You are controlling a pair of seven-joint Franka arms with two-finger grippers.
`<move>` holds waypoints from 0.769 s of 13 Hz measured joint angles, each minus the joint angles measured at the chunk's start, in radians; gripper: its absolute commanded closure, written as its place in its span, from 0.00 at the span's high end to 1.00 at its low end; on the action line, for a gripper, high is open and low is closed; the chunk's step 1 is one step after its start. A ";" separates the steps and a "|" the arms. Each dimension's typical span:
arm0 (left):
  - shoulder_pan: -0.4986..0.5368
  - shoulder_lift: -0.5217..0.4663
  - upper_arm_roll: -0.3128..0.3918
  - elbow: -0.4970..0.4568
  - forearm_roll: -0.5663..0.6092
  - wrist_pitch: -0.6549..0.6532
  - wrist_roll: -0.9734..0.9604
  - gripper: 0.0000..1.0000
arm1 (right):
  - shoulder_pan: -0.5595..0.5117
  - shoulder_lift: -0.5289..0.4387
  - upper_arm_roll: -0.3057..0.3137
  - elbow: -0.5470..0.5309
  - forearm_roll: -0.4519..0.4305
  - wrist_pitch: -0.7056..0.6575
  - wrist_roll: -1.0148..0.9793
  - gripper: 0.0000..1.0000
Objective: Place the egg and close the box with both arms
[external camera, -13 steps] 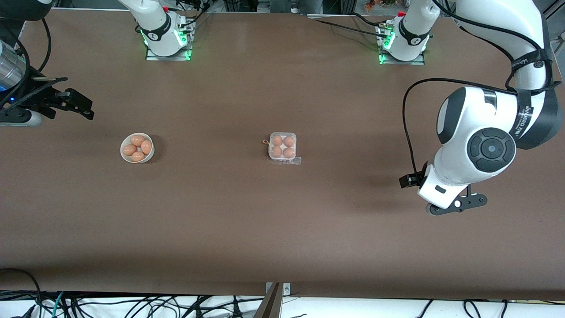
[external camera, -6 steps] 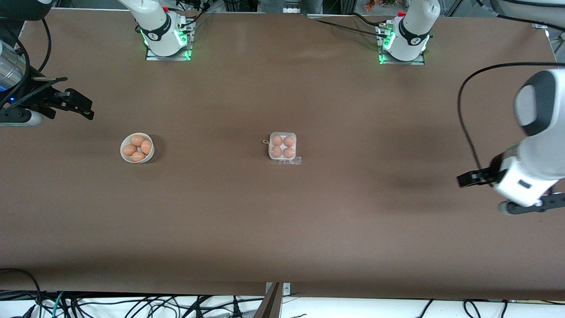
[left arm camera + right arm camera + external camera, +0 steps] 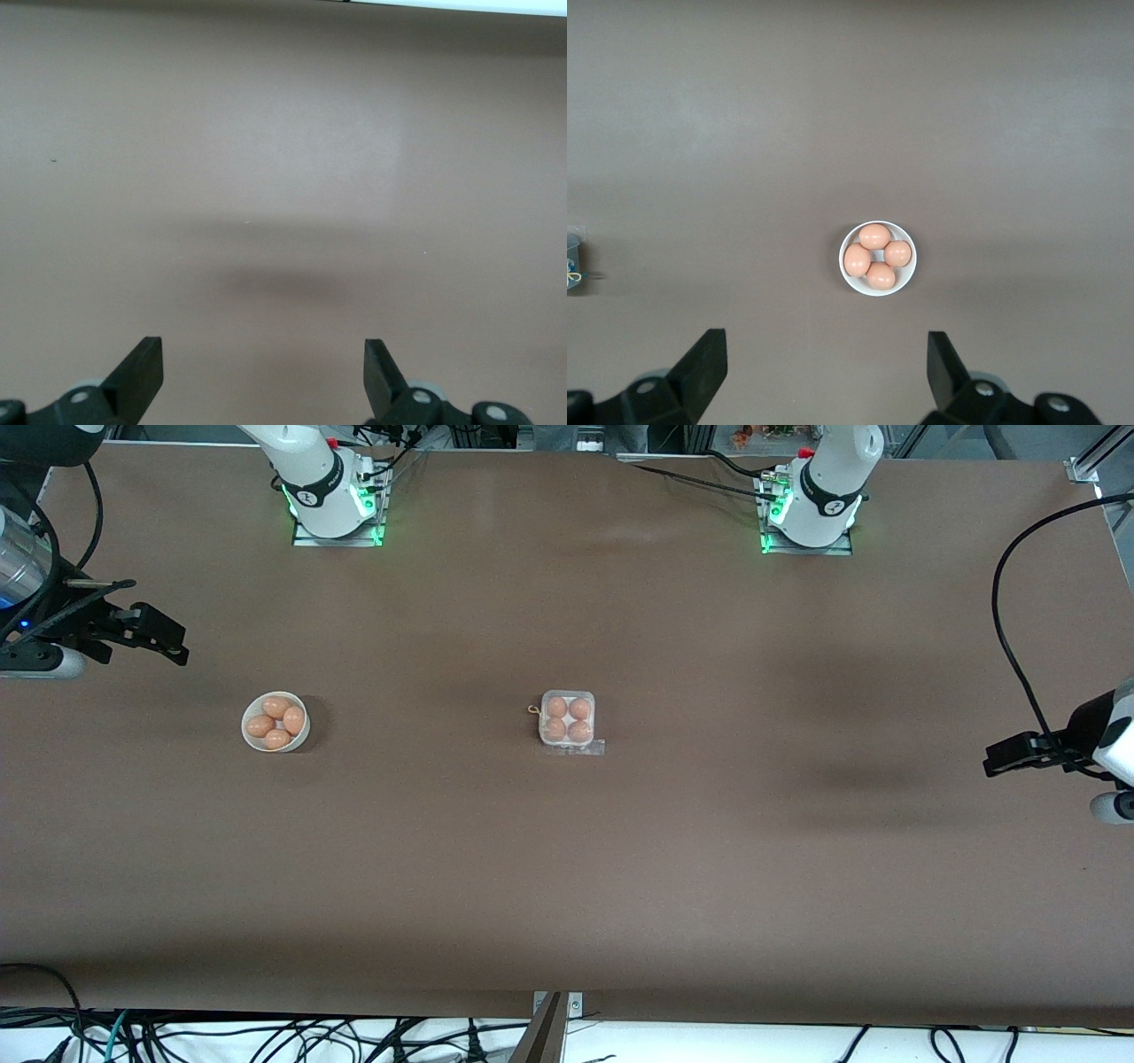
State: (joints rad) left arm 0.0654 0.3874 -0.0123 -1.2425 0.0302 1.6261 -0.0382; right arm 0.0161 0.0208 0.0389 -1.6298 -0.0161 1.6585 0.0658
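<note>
The box point(image 3: 567, 722) lies at the table's middle, its clear lid down over several orange-brown eggs point(image 3: 556, 707), its clear tab toward the front camera. My right gripper point(image 3: 166, 638) is open and empty over bare table at the right arm's end; its fingers stand wide apart in the right wrist view point(image 3: 824, 372). My left gripper point(image 3: 263, 376) is open and empty over bare table at the left arm's end. Only the left arm's wrist point(image 3: 1107, 757) shows at the front view's edge.
A round white bowl point(image 3: 251, 742) with several more eggs point(image 3: 276, 707) stands toward the right arm's end; it also shows in the right wrist view point(image 3: 847, 274). A small tan loop point(image 3: 532, 709) lies beside the box. Cables hang along the table's near edge.
The left arm has swung away from the box toward its own end of the table, almost out of the front view. The right arm, box and bowl have not moved.
</note>
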 measured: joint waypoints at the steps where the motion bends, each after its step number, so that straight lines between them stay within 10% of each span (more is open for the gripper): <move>1: 0.007 -0.009 -0.008 -0.012 0.000 0.008 0.002 1.00 | 0.000 0.000 0.000 0.000 0.000 0.000 0.000 1.00; 10: 0.007 -0.155 -0.027 -0.232 0.087 0.079 0.005 1.00 | 0.000 0.000 0.000 0.000 0.000 0.000 0.000 1.00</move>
State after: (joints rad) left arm 0.0720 0.2321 -0.0392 -1.4746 0.1170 1.7048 -0.0329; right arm 0.0160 0.0208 0.0389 -1.6302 -0.0161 1.6585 0.0658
